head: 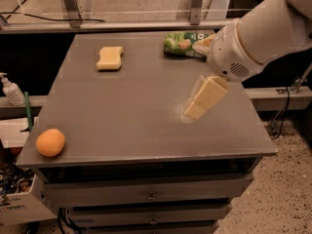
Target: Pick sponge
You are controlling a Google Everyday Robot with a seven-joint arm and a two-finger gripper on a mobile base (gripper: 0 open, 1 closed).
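The sponge (pixel 109 58), a pale yellow foam block with pinched-in sides, lies flat on the grey table (pixel 122 126) near its back left. My gripper (pixel 195 112) hangs from the white arm over the right middle of the table, its pale yellow blocky fingers pointing down and left. It is well to the right of the sponge and nearer the front, apart from it. Nothing shows between the fingers.
An orange (pixel 50 142) sits at the front left corner. A green snack bag (pixel 187 43) lies at the back right, partly behind the arm. A white bottle (pixel 10 89) stands off the table's left edge. Drawers are below the front edge.
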